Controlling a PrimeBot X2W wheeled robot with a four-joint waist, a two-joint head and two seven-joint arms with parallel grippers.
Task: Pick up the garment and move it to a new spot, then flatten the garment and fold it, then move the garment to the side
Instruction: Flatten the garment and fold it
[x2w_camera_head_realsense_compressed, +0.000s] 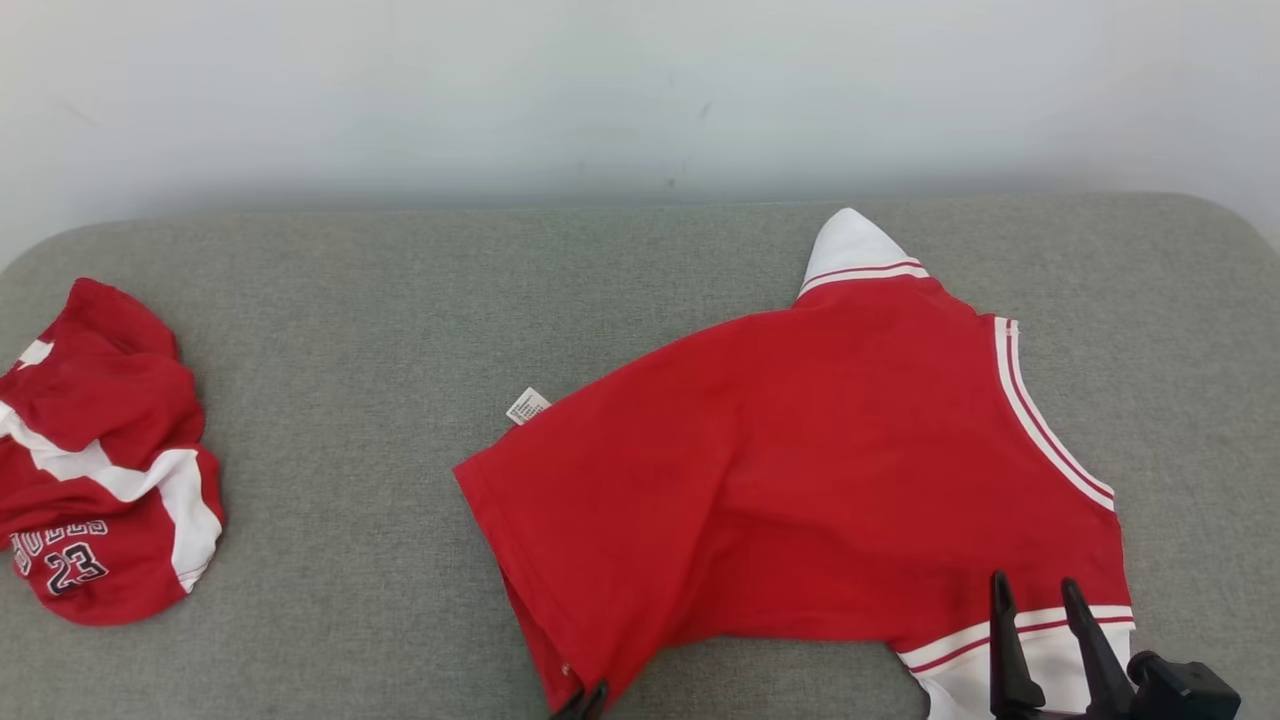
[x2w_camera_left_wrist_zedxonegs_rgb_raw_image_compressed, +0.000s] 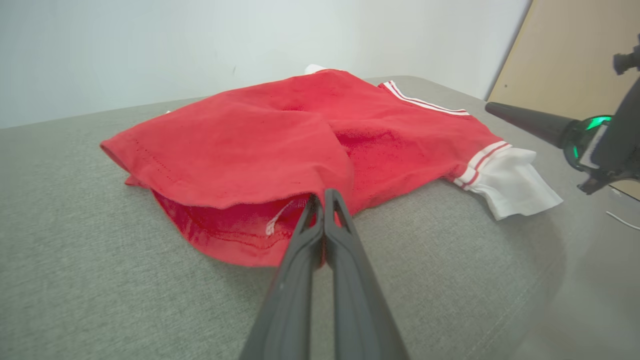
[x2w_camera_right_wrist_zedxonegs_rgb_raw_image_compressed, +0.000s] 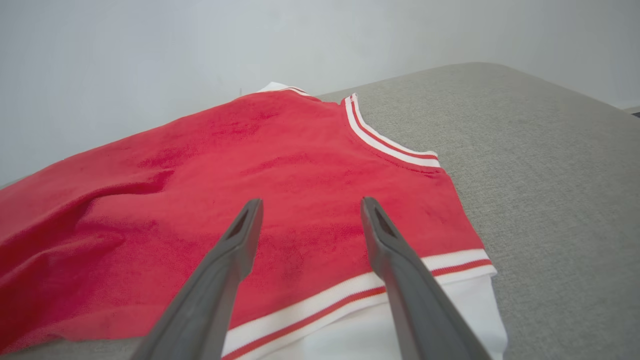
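Grey surface (x2w_camera_head_realsense_compressed: 400, 330) under a white wall (x2w_camera_head_realsense_compressed: 640, 90); red shirt (x2w_camera_head_realsense_compressed: 800, 450) lies right of centre by the front edge; left jaws are shut on its hem (x2w_camera_head_realsense_compressed: 510, 545), right jaws wide open, empty, above its sleeve (x2w_camera_head_realsense_compressed: 955, 680). Risk: one-sided lifting bunches the cloth.

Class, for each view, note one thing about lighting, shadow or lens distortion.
Head view: soft, even light, no glare, red shirt sharp. Left wrist view: wide-angle stretch makes the shut fingers loom large; shade darkens the shirt's open hem. Right wrist view: open fingers look softer toward the bottom edge than the cloth.
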